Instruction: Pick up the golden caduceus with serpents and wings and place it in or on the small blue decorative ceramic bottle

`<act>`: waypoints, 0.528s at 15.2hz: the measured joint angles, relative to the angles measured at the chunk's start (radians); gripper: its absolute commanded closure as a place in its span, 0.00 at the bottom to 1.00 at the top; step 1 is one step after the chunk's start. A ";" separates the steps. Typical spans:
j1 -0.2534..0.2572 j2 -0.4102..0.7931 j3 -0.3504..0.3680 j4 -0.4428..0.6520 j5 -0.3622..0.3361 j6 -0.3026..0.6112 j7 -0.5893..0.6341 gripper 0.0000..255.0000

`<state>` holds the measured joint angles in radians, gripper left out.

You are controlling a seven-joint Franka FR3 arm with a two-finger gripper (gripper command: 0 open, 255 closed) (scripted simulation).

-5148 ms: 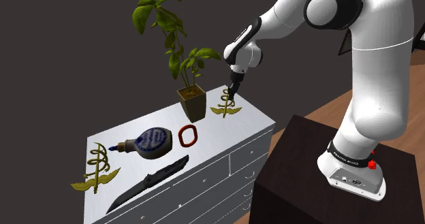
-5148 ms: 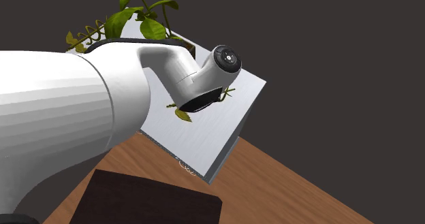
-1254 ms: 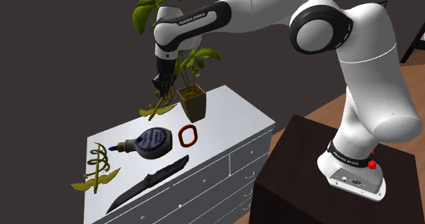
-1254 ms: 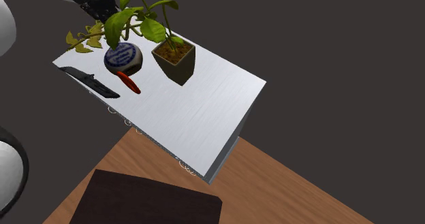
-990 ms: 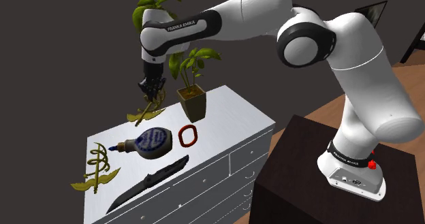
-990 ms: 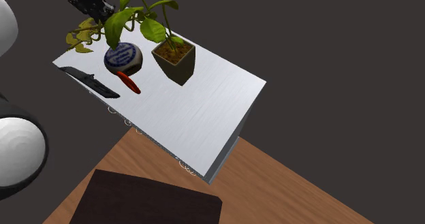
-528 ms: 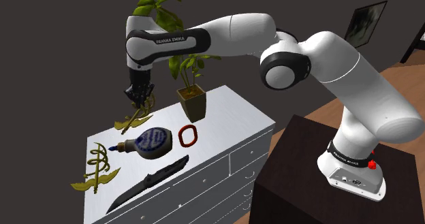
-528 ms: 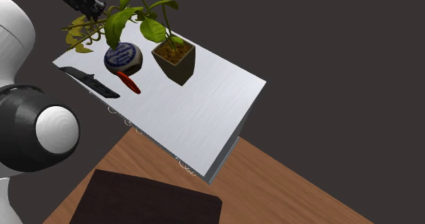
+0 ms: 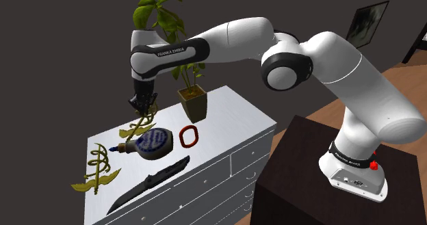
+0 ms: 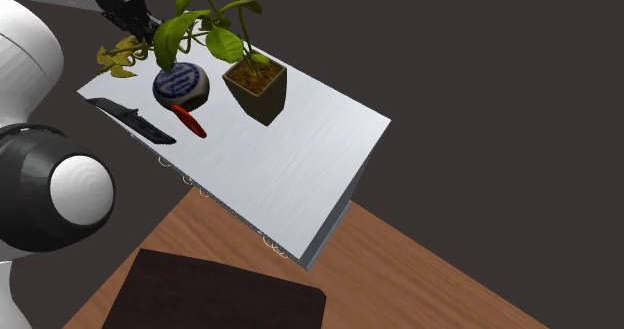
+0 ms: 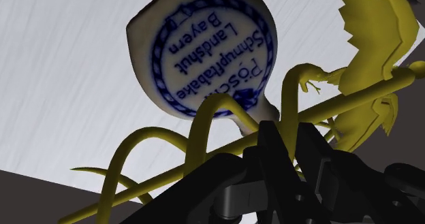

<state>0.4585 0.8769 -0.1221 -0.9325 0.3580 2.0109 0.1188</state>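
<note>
The black gripper (image 11: 289,144) is shut on the golden caduceus (image 11: 371,49). It pinches the thin stick between its two fingers. It grips near the middle, I think so that the wings and the curly snakes stick out on both sides and nothing tips over. Just past the fingers lies the small bottle (image 11: 204,49). It is white with blue rings and blue words, and it lies flat on its side. That leaves its round face up, which looks like a good spot to rest something. The neck looks far too thin for the caduceus to go inside.

In the shoulder view the gripper (image 9: 141,106) points down and the caduceus (image 9: 139,126) hangs just behind the bottle (image 9: 154,141) on the white dresser (image 9: 233,131). It looks almost ready to be set down. A red ring (image 9: 188,135) and a black knife (image 9: 150,181) lie near the bottle. A second gold caduceus (image 9: 98,167) lies at the dresser's end, and one wing seems to poke past the edge. Farther back stands a potted plant (image 9: 193,102).

Some things are hard to see. The fingers cover part of the stick, and the snake loops cross over the bottle's neck. I cannot tell if the caduceus touches the bottle yet. In the second exterior view, leaves partly hide the gripper (image 10: 133,21). I cannot tell which caduceus the gold bits beside it belong to. The picture's edge cuts the arm off there.
</note>
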 measured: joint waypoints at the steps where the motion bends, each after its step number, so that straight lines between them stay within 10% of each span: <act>1: 0.000 -0.001 0.001 -0.013 0.002 0.012 -0.005 1.00; 8: 0.004 0.016 0.005 -0.064 0.010 0.077 -0.022 1.00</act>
<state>0.4625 0.8927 -0.1172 -0.9962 0.3679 2.0878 0.0967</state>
